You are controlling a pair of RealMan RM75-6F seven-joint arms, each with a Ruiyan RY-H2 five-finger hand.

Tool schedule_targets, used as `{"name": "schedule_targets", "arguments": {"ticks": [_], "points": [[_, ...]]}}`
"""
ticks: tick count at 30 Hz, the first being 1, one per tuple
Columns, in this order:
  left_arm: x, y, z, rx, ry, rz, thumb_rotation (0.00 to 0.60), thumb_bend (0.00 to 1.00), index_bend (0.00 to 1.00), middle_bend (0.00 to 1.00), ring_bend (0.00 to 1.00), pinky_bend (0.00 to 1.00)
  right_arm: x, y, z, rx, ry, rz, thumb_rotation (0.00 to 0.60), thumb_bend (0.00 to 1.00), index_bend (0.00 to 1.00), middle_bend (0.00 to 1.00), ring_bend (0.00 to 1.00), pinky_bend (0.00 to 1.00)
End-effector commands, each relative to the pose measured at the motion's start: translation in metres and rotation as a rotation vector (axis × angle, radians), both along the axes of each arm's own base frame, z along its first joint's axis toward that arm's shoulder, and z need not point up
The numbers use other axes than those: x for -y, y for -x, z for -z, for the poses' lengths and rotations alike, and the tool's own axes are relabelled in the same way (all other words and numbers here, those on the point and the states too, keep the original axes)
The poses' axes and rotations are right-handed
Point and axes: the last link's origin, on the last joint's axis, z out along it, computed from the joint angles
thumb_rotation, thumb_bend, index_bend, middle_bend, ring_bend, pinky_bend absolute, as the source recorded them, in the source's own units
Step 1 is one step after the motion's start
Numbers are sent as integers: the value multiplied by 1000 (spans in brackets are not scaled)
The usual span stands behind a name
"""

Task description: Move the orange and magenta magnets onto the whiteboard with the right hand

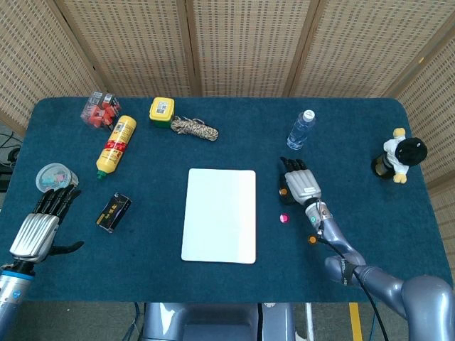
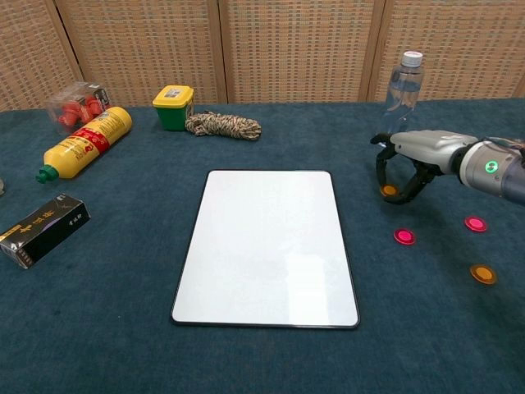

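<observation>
The white whiteboard [image 1: 219, 215] [image 2: 267, 246] lies flat at the table's middle. My right hand [image 1: 302, 183] [image 2: 414, 158] hovers just right of its far corner, fingers curled down, and pinches a small orange magnet [image 1: 283, 191] [image 2: 389, 190] between thumb and fingers. A magenta magnet [image 1: 283, 218] [image 2: 404, 236] lies on the cloth nearer me. A second magenta magnet [image 2: 475, 223] and a second orange magnet [image 1: 311, 239] [image 2: 483, 273] lie further right. My left hand [image 1: 39, 227] hovers at the near left edge with fingers spread, holding nothing.
A water bottle [image 1: 301, 129] [image 2: 399, 97] stands right behind my right hand. A toy figure [image 1: 398, 155] is at the far right. On the left are a yellow bottle [image 2: 86, 144], a black box [image 2: 43, 230], a rope bundle [image 2: 223, 125] and a green-yellow tin [image 2: 173, 107].
</observation>
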Motion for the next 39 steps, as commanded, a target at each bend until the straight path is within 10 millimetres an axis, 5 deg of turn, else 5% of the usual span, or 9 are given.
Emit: {"name": "schedule_targets", "arguments": {"ticks": [1, 11, 18, 29, 31, 33, 35, 39], "points": [[0, 0, 0, -1, 1, 0, 600, 0, 0, 0, 0, 0, 6, -21, -8, 25, 8, -37, 600, 387, 545, 0, 0, 3], [-2, -1, 2, 0, 14, -3, 600, 0, 0, 0, 0, 0, 10, -74, 8, 51, -30, -60, 600, 387, 545, 0, 0, 4], [-3, 1, 3, -6, 38, -23, 600, 0, 0, 0, 0, 0, 7, -129, 45, 28, -75, -90, 600, 388, 545, 0, 0, 3], [-3, 3, 0, -10, 40, -40, 600, 0, 0, 0, 0, 0, -7, -166, 75, 5, -123, -124, 600, 385, 542, 0, 0, 4], [-3, 3, 0, -10, 41, -41, 600, 0, 0, 0, 0, 0, -10, -166, 76, -2, -136, -127, 600, 300, 447, 0, 0, 3], [-2, 4, 0, -11, 41, -42, 600, 0, 0, 0, 0, 0, -11, -164, 75, -10, -163, -112, 600, 87, 167, 0, 0, 3], [-2, 4, 0, -13, 44, -43, 600, 0, 0, 0, 0, 0, -10, -164, 70, -11, -173, -98, 600, 4, 20, 0, 0, 3], [-2, 4, 1, -16, 49, -45, 600, 0, 0, 0, 0, 0, -13, -159, 53, -36, -168, -109, 600, 0, 0, 0, 0, 3]]}}
